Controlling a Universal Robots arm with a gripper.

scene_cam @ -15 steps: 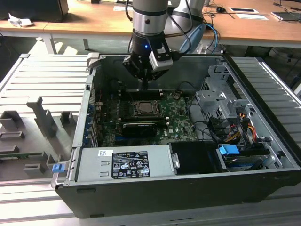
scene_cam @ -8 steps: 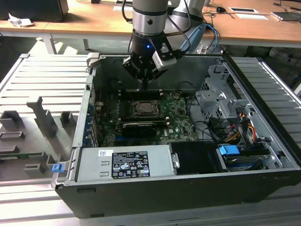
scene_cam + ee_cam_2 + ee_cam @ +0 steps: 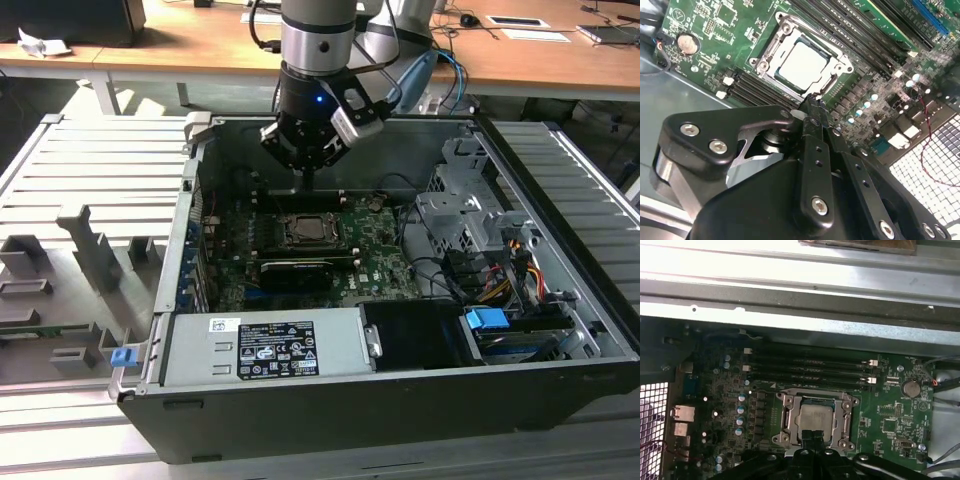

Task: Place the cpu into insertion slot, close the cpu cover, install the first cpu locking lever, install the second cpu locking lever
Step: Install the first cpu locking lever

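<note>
The cpu [image 3: 802,62] lies flat in the insertion slot [image 3: 310,232] on the green motherboard, pale metal face up. The silvery cpu cover [image 3: 771,56] lies down around it, framing the chip [image 3: 815,417]. In the exterior view my gripper [image 3: 308,180] hangs just above the far edge of the slot, clear of the board. In both wrist views its black fingers [image 3: 812,107] meet in a narrow tip [image 3: 812,437] at the socket's edge, shut with nothing between them. I cannot make out the locking levers.
The open computer case has a grey power supply [image 3: 265,348] at the front, a drive cage with cables [image 3: 480,240] on the exterior view's right, and black memory slots [image 3: 810,370] beside the socket. A grey fixture tray [image 3: 80,270] lies on the exterior view's left.
</note>
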